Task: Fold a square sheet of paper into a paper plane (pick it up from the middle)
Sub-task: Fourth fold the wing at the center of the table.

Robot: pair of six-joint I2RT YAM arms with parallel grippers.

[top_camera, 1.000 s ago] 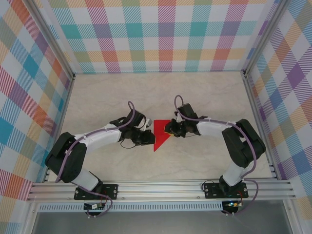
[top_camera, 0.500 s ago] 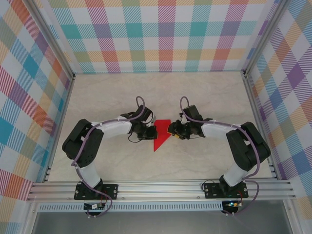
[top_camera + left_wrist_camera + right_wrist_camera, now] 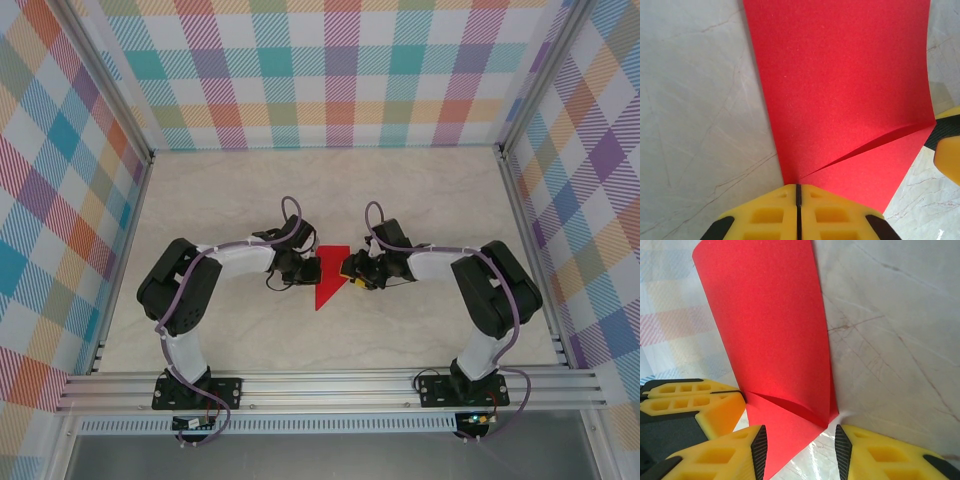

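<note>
The square sheet of paper (image 3: 331, 277) is bright red, folded to a wedge whose point faces the near edge. It lies mid-table between both grippers. My left gripper (image 3: 309, 270) is shut on its left edge; in the left wrist view the yellow jaws (image 3: 797, 186) meet where a raised flap of the sheet (image 3: 840, 90) begins. My right gripper (image 3: 349, 268) is open at the right edge. In the right wrist view its fingers (image 3: 800, 442) straddle a corner of the sheet (image 3: 770, 330) without pressing it. The paper plane is this folded sheet.
The pale marble tabletop (image 3: 420, 200) is boxed in by plaid walls (image 3: 340, 70) at the back and sides. An aluminium rail (image 3: 330, 385) carrying the arm bases runs along the near edge. Both forearms reach inward toward the centre.
The left arm drew its elbow in and its jaws closed on the sheet's left edge. The right jaws opened around the right corner. The sheet stayed in place.
</note>
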